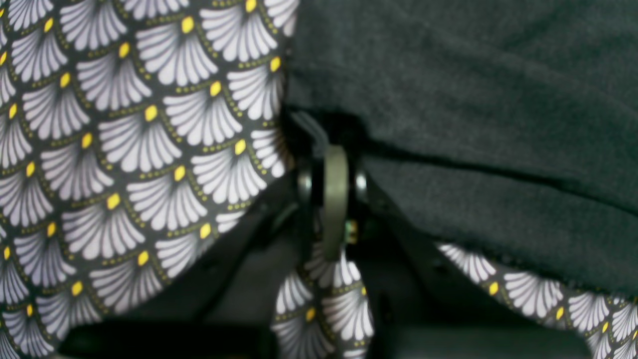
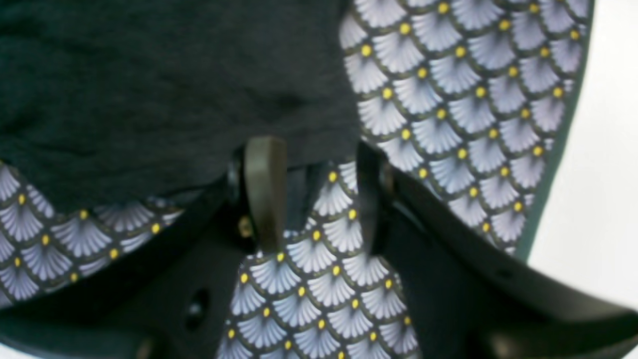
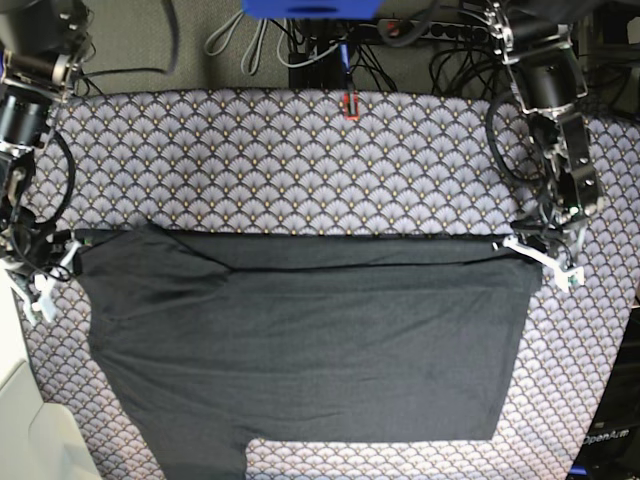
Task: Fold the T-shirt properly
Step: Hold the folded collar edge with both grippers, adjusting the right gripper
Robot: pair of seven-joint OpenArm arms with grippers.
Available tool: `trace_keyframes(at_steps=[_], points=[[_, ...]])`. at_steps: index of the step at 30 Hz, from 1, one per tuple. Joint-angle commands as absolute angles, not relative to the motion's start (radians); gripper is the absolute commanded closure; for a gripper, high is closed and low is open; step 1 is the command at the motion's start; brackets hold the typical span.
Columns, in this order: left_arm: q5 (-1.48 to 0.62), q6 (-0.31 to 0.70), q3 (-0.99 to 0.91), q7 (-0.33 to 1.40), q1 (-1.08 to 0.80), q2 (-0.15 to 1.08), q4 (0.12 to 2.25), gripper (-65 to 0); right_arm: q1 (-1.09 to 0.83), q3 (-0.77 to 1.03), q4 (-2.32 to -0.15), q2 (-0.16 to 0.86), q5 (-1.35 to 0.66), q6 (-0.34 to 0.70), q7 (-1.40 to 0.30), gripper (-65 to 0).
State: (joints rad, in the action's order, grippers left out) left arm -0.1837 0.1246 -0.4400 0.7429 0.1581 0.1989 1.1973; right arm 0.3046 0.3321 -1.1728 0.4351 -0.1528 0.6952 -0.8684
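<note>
The dark charcoal T-shirt (image 3: 310, 340) lies spread flat on the patterned tablecloth (image 3: 300, 160), its far edge folded into a straight line from left to right. My left gripper (image 3: 522, 246) sits at the right end of that line. In the left wrist view its fingers (image 1: 335, 199) stand together at the edge of the T-shirt (image 1: 473, 99), pinching the cloth. My right gripper (image 3: 58, 256) is at the left end. Its fingers (image 2: 265, 189) stand apart, with tablecloth showing between them and the fingertips over the edge of the T-shirt (image 2: 149, 89).
Cables and a small red object (image 3: 348, 104) lie along the table's far edge. A blue object (image 3: 310, 8) hangs at the top. The table's edge (image 2: 558, 149) runs close beside the right gripper, and a white surface (image 3: 20, 420) lies beyond it.
</note>
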Motion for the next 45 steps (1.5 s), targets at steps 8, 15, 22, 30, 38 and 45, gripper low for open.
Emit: trace_keyframes(at_steps=[8,15,22,30,38,45], points=[[-0.183,0.125,-0.444,0.73,0.174,0.213,1.222,-0.6,0.328,0.337,-1.191,0.456,-0.159,0.698,-0.851,-25.2],[-0.183,0.125,-0.444,0.73,0.173,0.213,1.222,-0.6,0.314,0.412,-1.185,0.449,-0.157,0.698,-0.851,-25.2],[-0.183,0.125,-0.444,0.73,0.174,0.213,1.222,-0.5,0.262,0.426,-1.187,0.423,-0.159,0.698,-0.851,-25.2],[-0.183,0.125,-0.444,0.73,0.177,0.213,1.222,-0.5,0.246,0.427,-1.187,0.403,-0.159,0.698,-0.851,-25.2],[-0.183,0.125,-0.444,0.73,0.177,0.213,1.222,-0.5,0.245,0.424,-1.187,0.384,-0.159,0.698,-0.851,-25.2],[-0.183,0.125,-0.444,0.73,0.177,0.213,1.222,-0.5,0.228,0.421,-1.187,0.364,-0.159,0.698,-0.849,-25.2]])
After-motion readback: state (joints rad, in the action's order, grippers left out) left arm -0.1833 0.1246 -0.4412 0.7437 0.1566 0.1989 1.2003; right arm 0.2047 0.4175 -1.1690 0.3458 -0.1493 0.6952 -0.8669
